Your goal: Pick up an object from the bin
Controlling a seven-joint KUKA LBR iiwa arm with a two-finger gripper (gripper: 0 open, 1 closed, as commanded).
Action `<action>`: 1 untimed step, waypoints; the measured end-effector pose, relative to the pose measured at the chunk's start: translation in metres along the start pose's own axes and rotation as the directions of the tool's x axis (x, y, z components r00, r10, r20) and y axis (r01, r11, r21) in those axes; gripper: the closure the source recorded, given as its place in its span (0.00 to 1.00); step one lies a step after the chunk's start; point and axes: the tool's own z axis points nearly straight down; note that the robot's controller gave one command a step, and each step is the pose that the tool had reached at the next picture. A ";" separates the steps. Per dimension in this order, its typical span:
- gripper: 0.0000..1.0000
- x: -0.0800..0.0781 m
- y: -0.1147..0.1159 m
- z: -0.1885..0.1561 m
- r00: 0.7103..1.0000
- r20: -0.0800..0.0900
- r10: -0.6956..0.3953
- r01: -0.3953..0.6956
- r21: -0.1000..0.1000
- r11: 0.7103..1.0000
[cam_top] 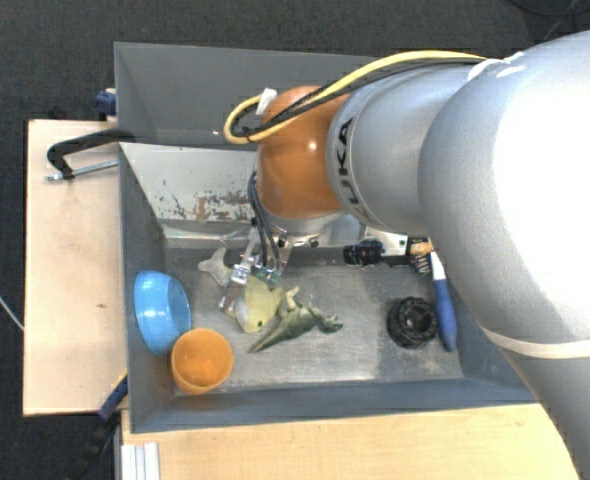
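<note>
Though over the pale yellow lump [258, 310], tool [255, 271] half hidden, open or closed unclear.

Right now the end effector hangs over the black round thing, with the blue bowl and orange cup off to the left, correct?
Not quite. The camera view shows the end effector over the pale yellow thing beside the green toy dinosaur; the black round thing lies apart, further right. The blue bowl and orange cup are indeed off to the left.

Two cups [160, 311] [202, 358], one dinosaur [297, 323], one marker [442, 310], one knob [412, 321]
</note>
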 end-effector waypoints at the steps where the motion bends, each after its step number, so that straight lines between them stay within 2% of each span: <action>1: 0.00 -0.003 0.016 0.034 0.991 0.001 0.134 -0.134 -0.002 0.991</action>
